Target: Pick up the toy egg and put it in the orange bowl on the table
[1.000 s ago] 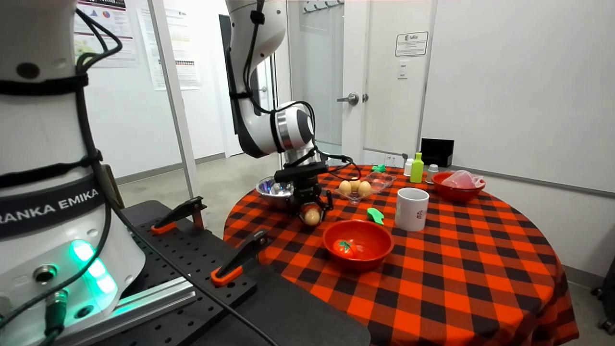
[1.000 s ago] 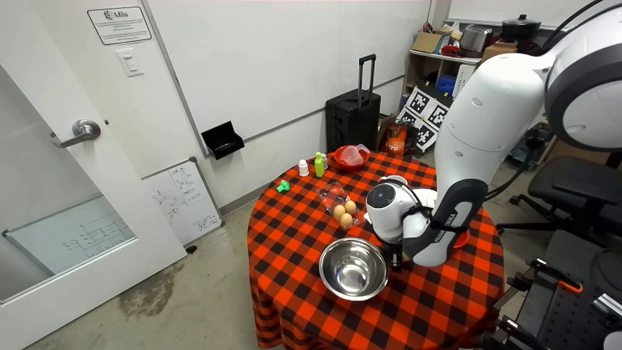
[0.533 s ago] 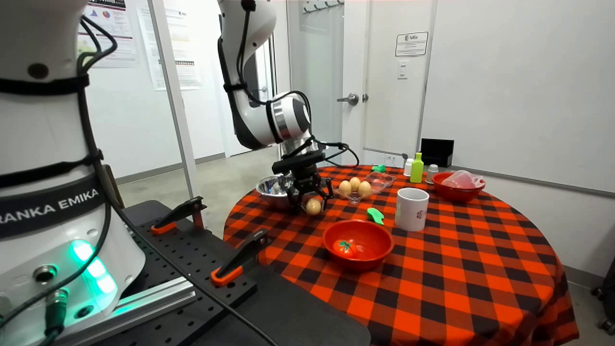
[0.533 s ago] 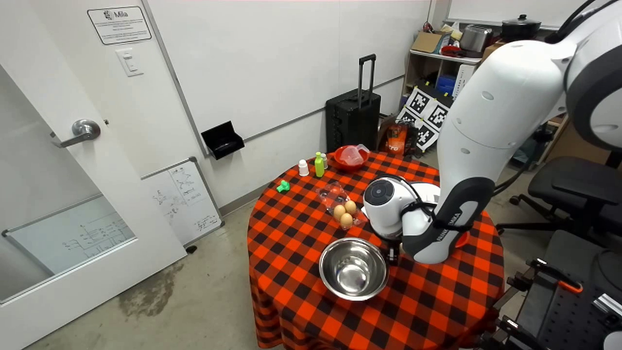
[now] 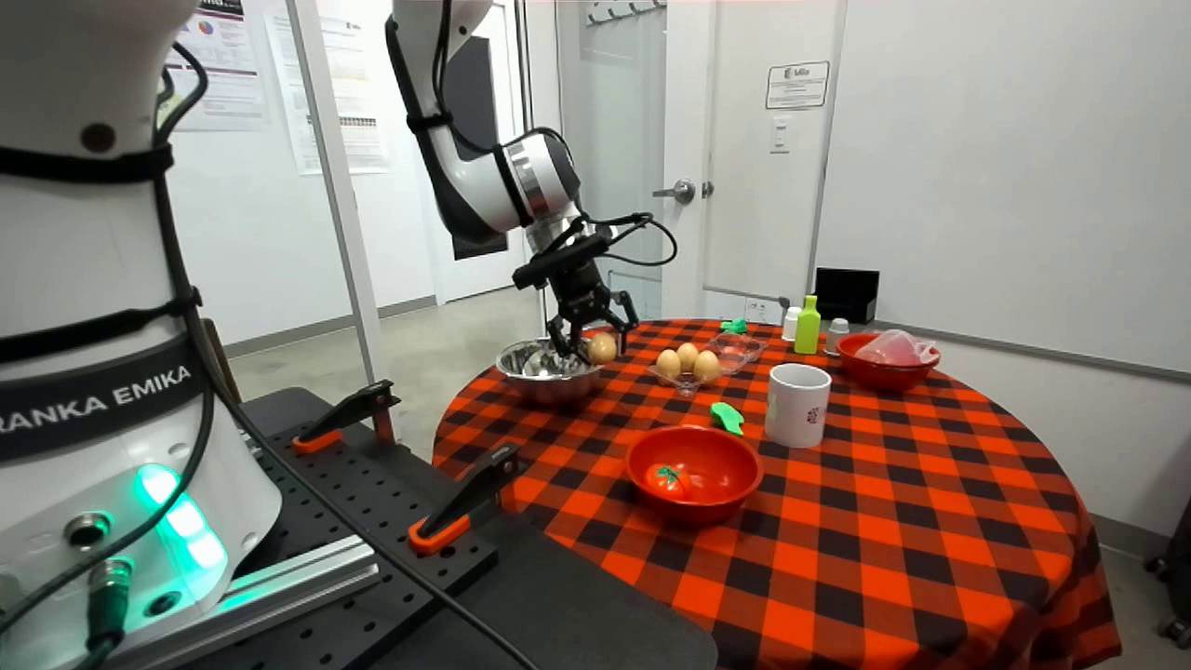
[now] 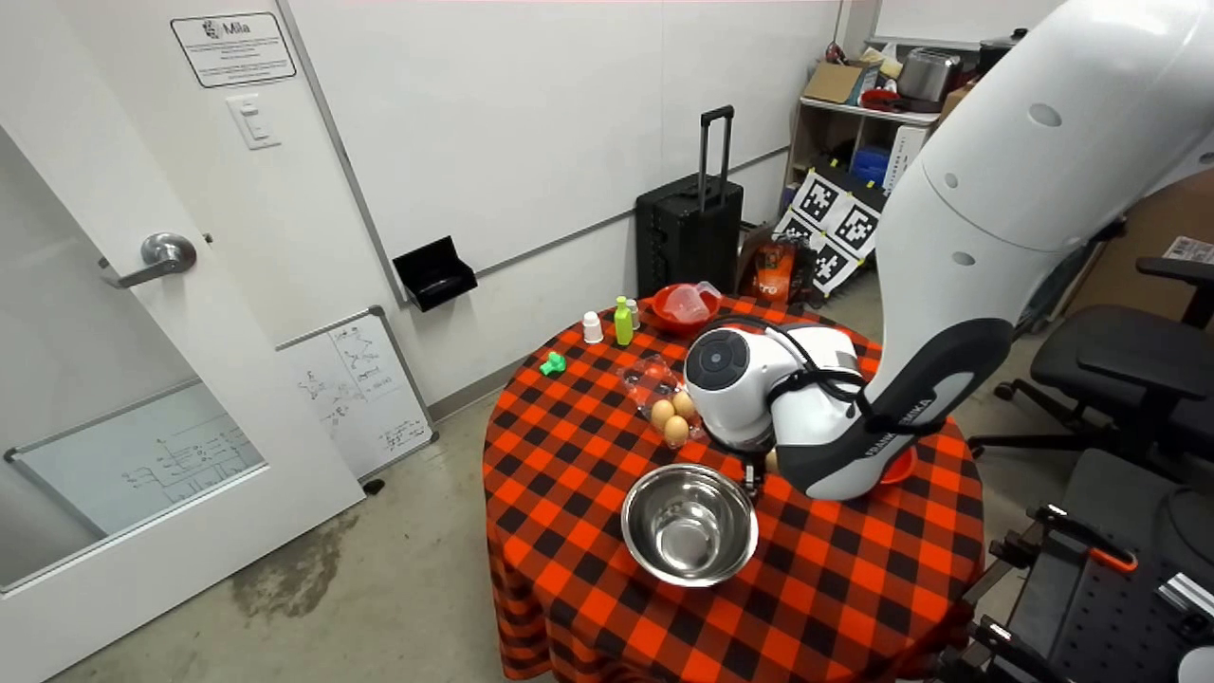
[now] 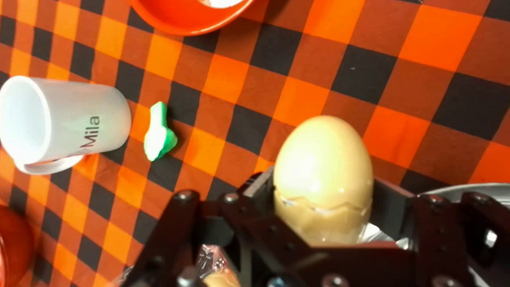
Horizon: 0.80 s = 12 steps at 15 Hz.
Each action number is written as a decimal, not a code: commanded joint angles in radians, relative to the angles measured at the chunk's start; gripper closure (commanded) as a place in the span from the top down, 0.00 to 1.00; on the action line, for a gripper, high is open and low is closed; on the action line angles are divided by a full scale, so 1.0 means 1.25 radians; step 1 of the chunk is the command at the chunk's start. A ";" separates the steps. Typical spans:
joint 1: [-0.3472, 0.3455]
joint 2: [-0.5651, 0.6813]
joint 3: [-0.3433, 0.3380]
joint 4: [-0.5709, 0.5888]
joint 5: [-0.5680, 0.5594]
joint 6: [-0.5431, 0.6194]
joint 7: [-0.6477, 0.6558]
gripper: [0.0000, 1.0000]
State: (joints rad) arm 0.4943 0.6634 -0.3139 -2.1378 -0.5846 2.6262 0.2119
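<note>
The toy egg (image 7: 322,167), smooth and tan-beige with a jagged seam, is between the two finger pads of my gripper (image 7: 323,187) in the wrist view. Both pads touch it, and its lower end is hidden by the gripper. In an exterior view my gripper (image 5: 592,342) holds the egg (image 5: 602,349) in the air, tilted, near the steel bowl's rim. The orange bowl (image 5: 693,502) stands on the checked table (image 5: 893,530) with a toy tomato in it. The bowl's edge shows at the top of the wrist view (image 7: 187,24); in an exterior view the arm mostly hides it (image 6: 899,467).
A steel bowl (image 6: 645,550) stands beside the gripper. A clear carton with several eggs (image 5: 687,363) lies behind. A white mug (image 5: 797,405) and a green toy (image 5: 727,418) stand near the orange bowl. A red bowl with a pink item (image 5: 884,374) and a green bottle (image 5: 807,326) are farther back.
My gripper has risen from low over the cloth with the egg in it. It has tilted and shifted slightly toward the steel bowl. The orange bowl has not moved.
</note>
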 commanded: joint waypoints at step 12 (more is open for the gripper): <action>-0.145 -0.012 0.218 0.092 -0.041 -0.036 -0.064 0.18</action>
State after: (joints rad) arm 0.3591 0.6021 -0.0898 -2.0754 -0.6611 2.5794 0.1921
